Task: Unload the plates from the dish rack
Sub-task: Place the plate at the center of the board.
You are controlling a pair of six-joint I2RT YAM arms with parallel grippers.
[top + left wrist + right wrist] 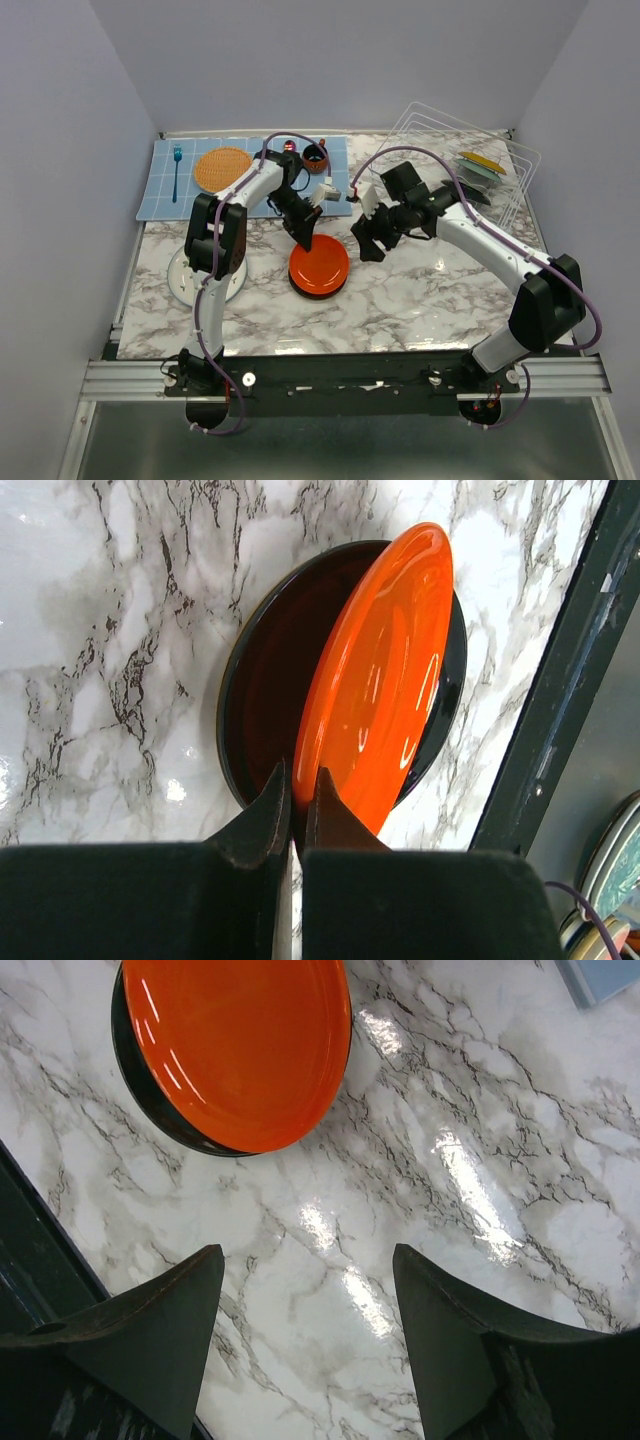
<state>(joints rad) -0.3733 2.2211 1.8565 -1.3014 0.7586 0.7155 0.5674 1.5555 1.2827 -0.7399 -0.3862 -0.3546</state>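
An orange-red plate [319,266] lies tilted on a glossy black plate [262,670] on the marble table. My left gripper [299,780] is shut on the orange-red plate's rim [375,680], holding its far edge up. In the top view the left gripper [306,237] sits at the plate's far edge. My right gripper [305,1265] is open and empty above bare marble, just right of the plates [240,1045]; in the top view it [365,238] hovers beside them. The white wire dish rack [470,160] stands at the back right, with a mustard-yellow plate [483,162] and another under it inside.
A blue mat [245,175] at the back left holds an orange woven disc [222,168], a blue fork [176,170] and a small dark bowl [315,156]. A white striped plate [185,275] lies under the left arm. The table's dark front rail [560,690] runs near the plates.
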